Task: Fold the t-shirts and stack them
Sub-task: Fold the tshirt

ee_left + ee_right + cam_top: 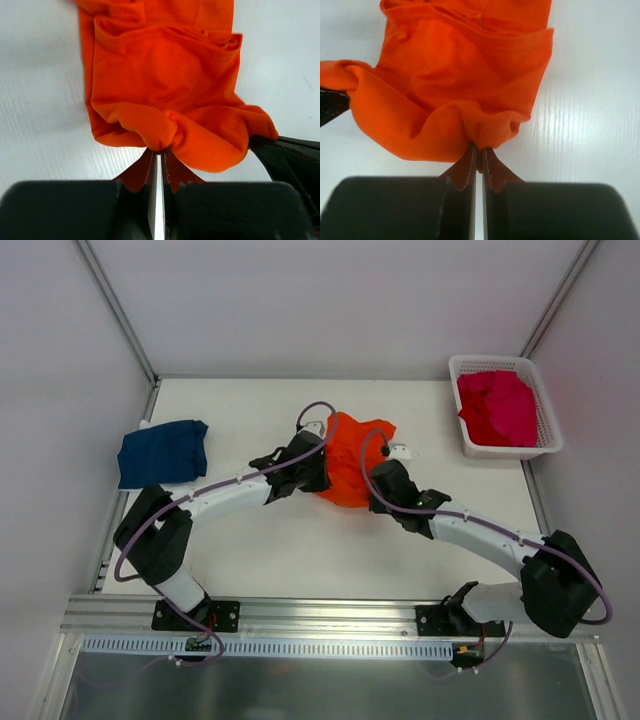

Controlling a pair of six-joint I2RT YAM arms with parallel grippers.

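Jaws on both arms are clamped shut on the orange t-shirt (165,85): the left jaws pinch its left corner, the right jaws its right. The shirt lies bunched between them in the middle of the bench (300,550). The navy t-shirt (162,452) lies far left, and the magenta t-shirts (497,408) fill the white basket (510,451) at the back right.

Top external: fixed high above the near edge, looking down and forward over the whole tabletop (300,550). Wrist cameras sit close behind the left pincer (159,152) and right pincer (479,150), facing out past the tips. Both frame the same orange t-shirt (165,85), very near, low over the tabletop.
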